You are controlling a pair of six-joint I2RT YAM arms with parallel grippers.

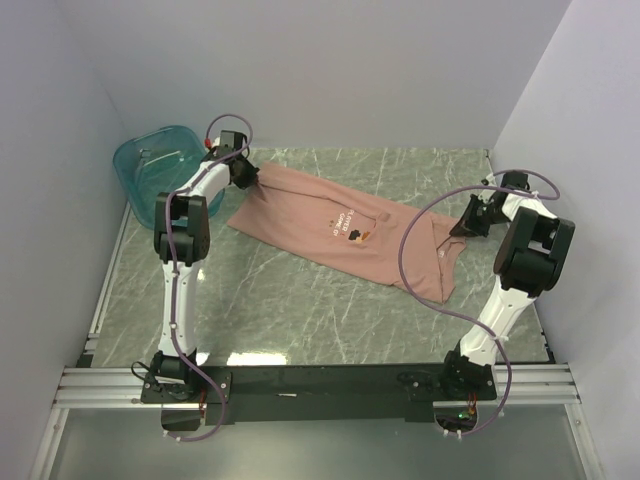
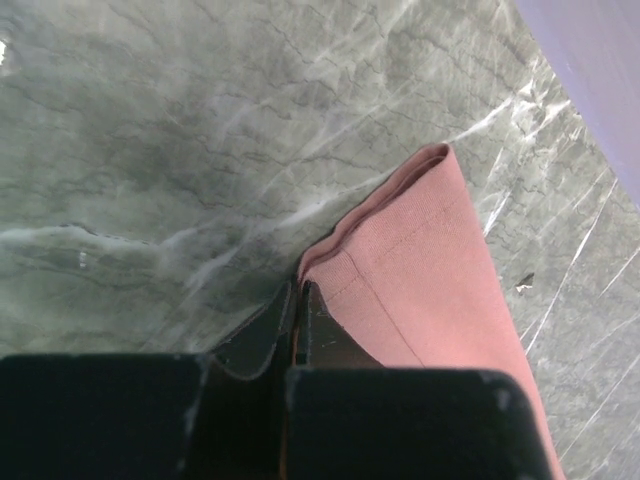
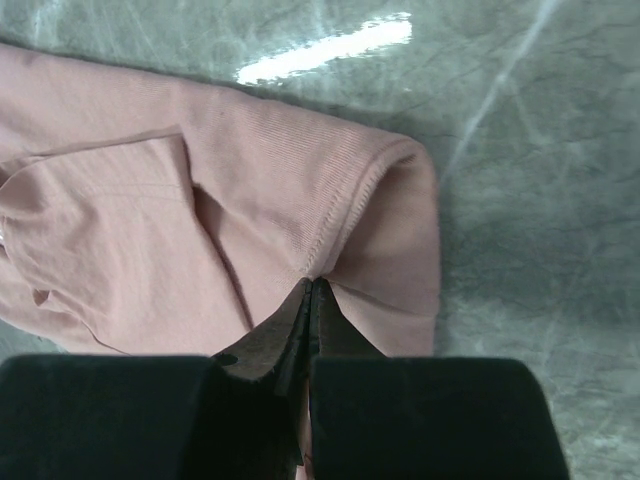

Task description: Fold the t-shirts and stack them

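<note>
The dusty-pink t-shirt (image 1: 340, 228) lies stretched across the marble table, its orange-brown chest graphic (image 1: 357, 236) facing up. My left gripper (image 1: 252, 180) is shut on the shirt's far-left corner; the left wrist view shows the hemmed edge (image 2: 410, 250) pinched at my jaw tips (image 2: 300, 290). My right gripper (image 1: 458, 230) is shut on the shirt's right end; the right wrist view shows the stitched hem (image 3: 345, 215) gathered into my closed jaw tips (image 3: 310, 285), with a sleeve fold (image 3: 110, 190) to the left.
A translucent teal plastic tub (image 1: 160, 165) stands at the back left corner, just left of my left arm. White walls close in on the back and both sides. Marble tabletop (image 1: 300, 310) lies in front of the shirt.
</note>
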